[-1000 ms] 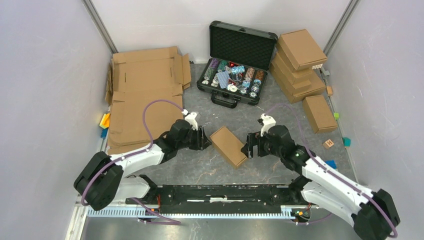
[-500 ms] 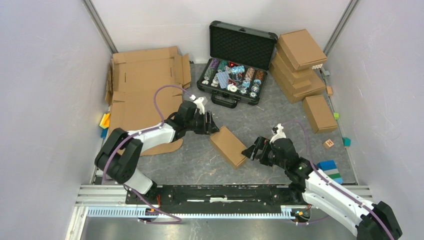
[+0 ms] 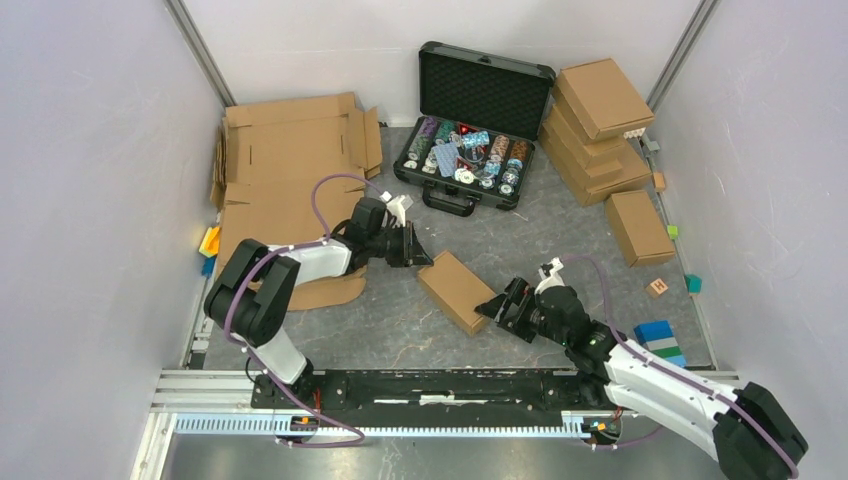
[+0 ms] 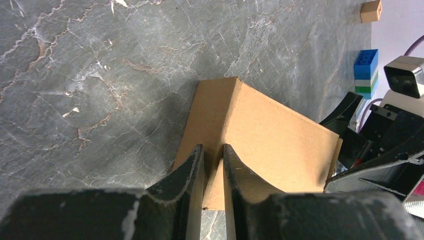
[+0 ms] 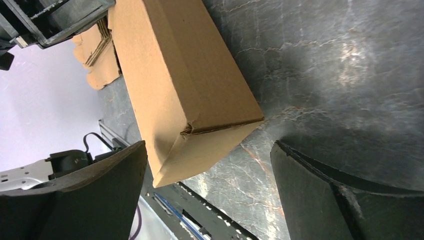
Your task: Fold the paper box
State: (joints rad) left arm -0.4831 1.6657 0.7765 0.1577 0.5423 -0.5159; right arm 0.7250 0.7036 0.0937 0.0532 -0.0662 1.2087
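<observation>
The paper box (image 3: 458, 290) is a small brown cardboard box, folded shut and lying slantwise on the grey table. My left gripper (image 3: 422, 257) sits at its far left corner. In the left wrist view the gripper (image 4: 213, 147) shows only a slim gap, straddling an edge of the paper box (image 4: 270, 140); whether it pinches the cardboard I cannot tell. My right gripper (image 3: 497, 308) stands wide open at the box's near right end. In the right wrist view the gripper (image 5: 210, 190) has that end of the paper box (image 5: 180, 75) just ahead of it, untouched.
An open black case (image 3: 470, 110) with poker chips stands at the back. Folded boxes (image 3: 595, 125) are stacked at the back right, one more (image 3: 638, 226) in front. Large flat cardboard sheets (image 3: 285, 170) lie at the left. Coloured blocks (image 3: 655, 335) sit near the right arm.
The left arm swung out to the box's far left corner; its jaws widened, then narrowed. The right arm drew back toward the near edge, staying open. The box barely moved.
</observation>
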